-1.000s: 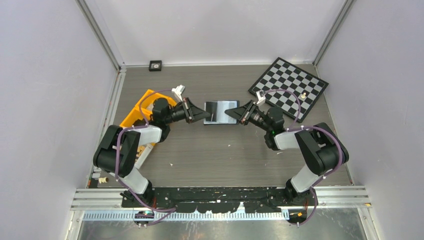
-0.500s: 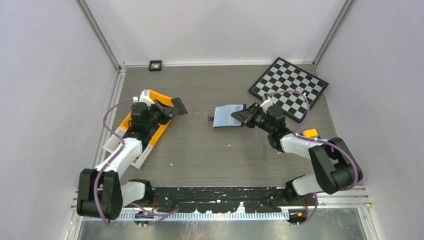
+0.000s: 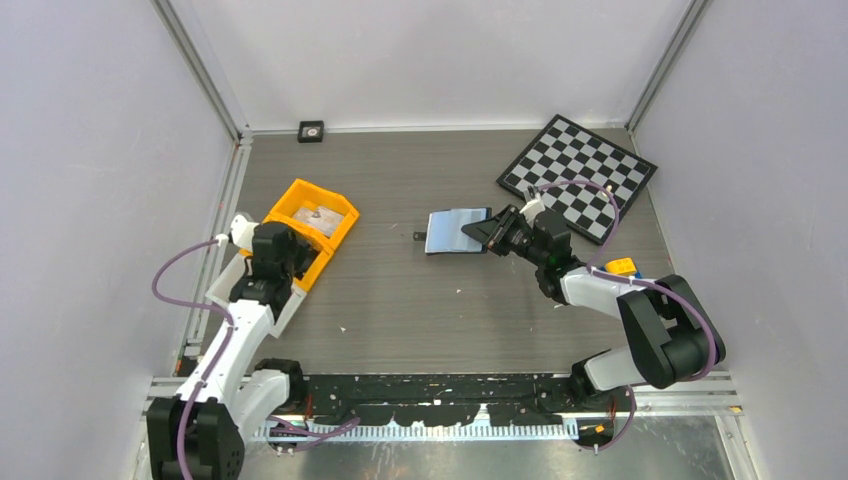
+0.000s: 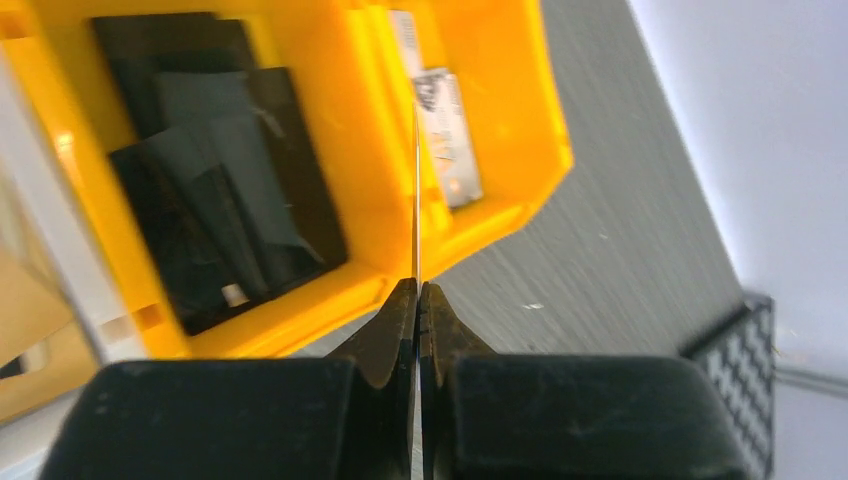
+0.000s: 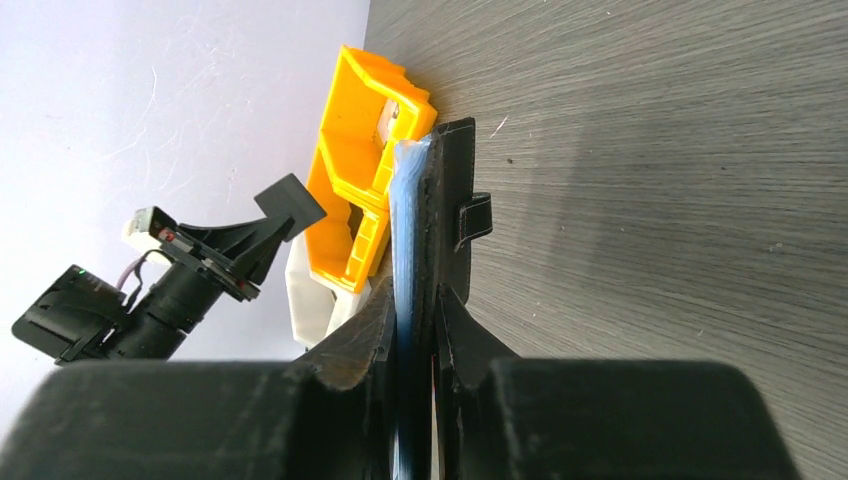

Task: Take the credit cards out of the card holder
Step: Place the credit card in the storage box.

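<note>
Left pincer [image 4: 418, 290] is closed flat on one credit card [image 4: 416, 200], seen edge-on, so I can't tell its colour. It hangs above the orange bin [image 4: 510, 110], near the left wall. Step in hand looks like the drop: I should get the card fully over the cavity, go low, then open, or it may clip the rim and slide onto the tabletop [image 3: 400, 300]. Mid-tabletop, the card holder [image 3: 455, 230] is open with its grey-blue inside up, and the right pincer [image 3: 490, 232] is clamped on its right edge. Best to hold it level there for the next pull.
</note>
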Robot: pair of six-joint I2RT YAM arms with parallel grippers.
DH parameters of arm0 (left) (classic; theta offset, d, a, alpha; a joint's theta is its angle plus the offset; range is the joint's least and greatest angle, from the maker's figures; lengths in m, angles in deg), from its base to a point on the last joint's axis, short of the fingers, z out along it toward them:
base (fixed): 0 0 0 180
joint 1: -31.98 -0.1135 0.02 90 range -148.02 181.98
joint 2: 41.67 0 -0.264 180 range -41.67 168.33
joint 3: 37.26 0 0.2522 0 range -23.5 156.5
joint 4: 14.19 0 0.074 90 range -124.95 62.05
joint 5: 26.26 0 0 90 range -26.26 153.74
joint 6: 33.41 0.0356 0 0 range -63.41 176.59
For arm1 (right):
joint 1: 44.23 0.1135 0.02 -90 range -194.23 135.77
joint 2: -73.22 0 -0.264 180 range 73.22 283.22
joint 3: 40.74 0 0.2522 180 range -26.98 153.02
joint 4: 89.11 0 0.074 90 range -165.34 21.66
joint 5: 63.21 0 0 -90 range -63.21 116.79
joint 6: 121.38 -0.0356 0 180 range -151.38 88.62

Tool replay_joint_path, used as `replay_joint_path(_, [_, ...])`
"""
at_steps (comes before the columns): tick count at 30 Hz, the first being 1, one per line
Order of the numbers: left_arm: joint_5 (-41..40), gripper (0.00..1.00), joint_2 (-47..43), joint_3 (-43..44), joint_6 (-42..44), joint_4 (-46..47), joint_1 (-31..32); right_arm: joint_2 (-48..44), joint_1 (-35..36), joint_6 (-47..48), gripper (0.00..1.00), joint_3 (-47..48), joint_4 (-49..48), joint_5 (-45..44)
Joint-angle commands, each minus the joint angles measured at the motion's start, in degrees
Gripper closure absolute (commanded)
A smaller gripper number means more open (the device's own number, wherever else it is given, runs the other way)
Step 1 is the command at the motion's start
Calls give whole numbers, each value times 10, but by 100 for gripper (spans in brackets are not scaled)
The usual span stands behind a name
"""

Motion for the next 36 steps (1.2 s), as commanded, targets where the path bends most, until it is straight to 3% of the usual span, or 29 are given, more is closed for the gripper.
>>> replay_joint_path(1, [-108, 100, 26, 24, -68, -100, -2, -8, 0, 6, 100, 12, -50, 8])
replay_joint_path(7, [-91, 100, 79, 59, -58, -115, -2, -2, 0, 5, 99, 13, -56, 10])
replay_joint_path(12, [-93, 100, 55, 39, -28, -71, -3, 7, -1, 5, 100, 14, -60, 12])
replay_joint_path(24, [-107, 86, 45, 29, -46, -54, -3, 31, 0, 3, 99, 18, -75, 19])
replay_joint_path(26, [-110, 71, 48, 31, -51, -60, -3, 35, 0, 4, 100, 18, -78, 19])
replay_joint_path(29, [-112, 30, 50, 32, -71, -71, -3, 39, 0, 4, 99, 17, -81, 21])
replay_joint_path(31, [-98, 23, 51, 37, -68, -77, -3, 40, 0, 2, 100, 17, -84, 21])
replay_joint_path(36, [5, 20, 33, 49, 38, -44, -3, 44, -1, 0, 100, 20, -84, 24])
